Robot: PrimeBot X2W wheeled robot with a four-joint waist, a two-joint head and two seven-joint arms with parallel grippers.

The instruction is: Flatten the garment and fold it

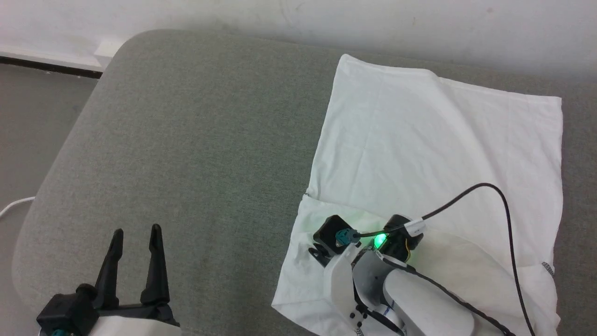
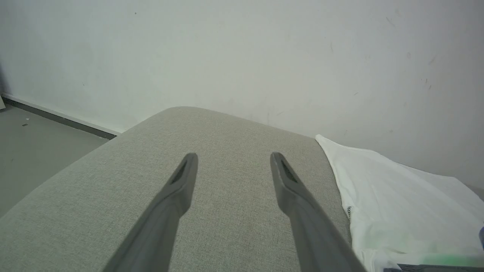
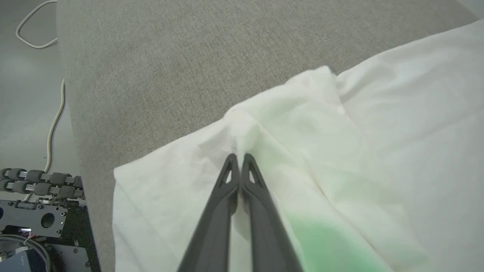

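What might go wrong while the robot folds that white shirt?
The right gripper pinches only a small pucker of the thin white T-shirt, so the cloth may slip free. The left gripper hangs open over the grey fabric cushion, apart from the shirt, so a one-sided pull might drag or bunch it rather than fold it.

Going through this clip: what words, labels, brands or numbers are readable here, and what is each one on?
No text can be read.
White tag on the thin black cable: no legible print.
Pale marking on the dark grey box at the robot's base: too small and blurred to read.
White thin-fabric T-shirt and grey fabric-covered surface: no print showing.
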